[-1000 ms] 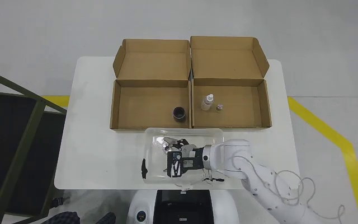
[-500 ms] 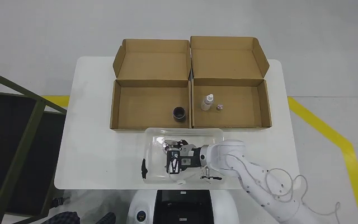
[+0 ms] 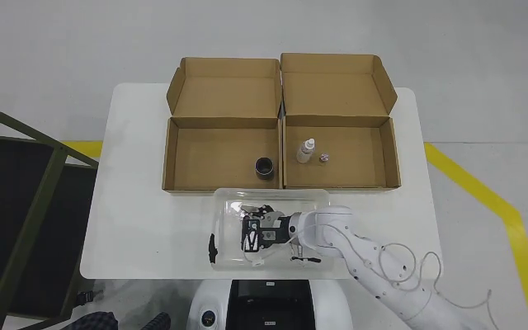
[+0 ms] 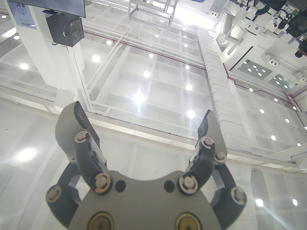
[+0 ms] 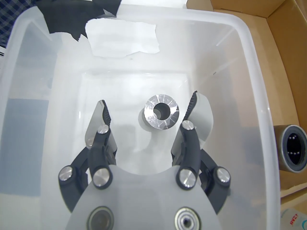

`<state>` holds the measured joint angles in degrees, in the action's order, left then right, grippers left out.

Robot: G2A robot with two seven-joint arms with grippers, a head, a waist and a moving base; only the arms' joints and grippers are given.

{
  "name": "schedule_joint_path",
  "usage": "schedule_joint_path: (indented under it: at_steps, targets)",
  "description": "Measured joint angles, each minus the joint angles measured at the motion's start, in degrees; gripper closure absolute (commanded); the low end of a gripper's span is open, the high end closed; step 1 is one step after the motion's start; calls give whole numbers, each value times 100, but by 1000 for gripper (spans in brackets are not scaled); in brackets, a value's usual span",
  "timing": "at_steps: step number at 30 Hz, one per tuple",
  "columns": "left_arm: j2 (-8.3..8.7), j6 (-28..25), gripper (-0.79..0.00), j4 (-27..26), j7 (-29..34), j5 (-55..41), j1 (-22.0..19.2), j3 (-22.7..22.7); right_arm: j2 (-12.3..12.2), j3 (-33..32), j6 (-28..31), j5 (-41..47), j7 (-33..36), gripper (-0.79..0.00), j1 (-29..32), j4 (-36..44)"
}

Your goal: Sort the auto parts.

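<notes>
We see the right gripper (image 5: 148,99) sliding deeper into the clear tub (image 5: 215,56), jaws spread either side of the silver bushing (image 5: 168,120), so a grab looks close.

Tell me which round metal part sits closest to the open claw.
The silver ring in the clear bin, seen between the right gripper's open fingers. The dark bearing lies farther off, in the cardboard box beside the bin.

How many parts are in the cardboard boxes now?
3: a dark bearing in the left box, a white bottle-shaped part and a small round piece in the right box. None seems hidden.
</notes>
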<state>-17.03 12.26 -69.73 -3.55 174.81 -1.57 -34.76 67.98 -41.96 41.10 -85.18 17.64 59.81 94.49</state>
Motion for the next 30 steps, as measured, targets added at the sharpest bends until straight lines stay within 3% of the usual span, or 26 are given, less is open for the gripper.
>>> schedule_joint_path:
  at_steps: [2,8,11,12,14,30]
  targets:
    - [0,0,-785,0,0,0,0,0,23,32,-30,-13,-40,-406,-44,-72]
    - [0,0,-785,0,0,0,0,0,75,83,-114,-86,-96,-311,-161,-276]
    - [0,0,-785,0,0,0,0,0,95,86,-121,-80,-133,-219,-201,-345]
    - [0,0,-785,0,0,0,0,0,100,84,-113,-73,-141,-120,-214,-351]
    - [0,0,-785,0,0,0,0,0,106,74,-88,-65,-141,0,-230,-344]
    - [0,0,-785,0,0,0,0,0,-26,-466,261,399,-126,0,104,361]
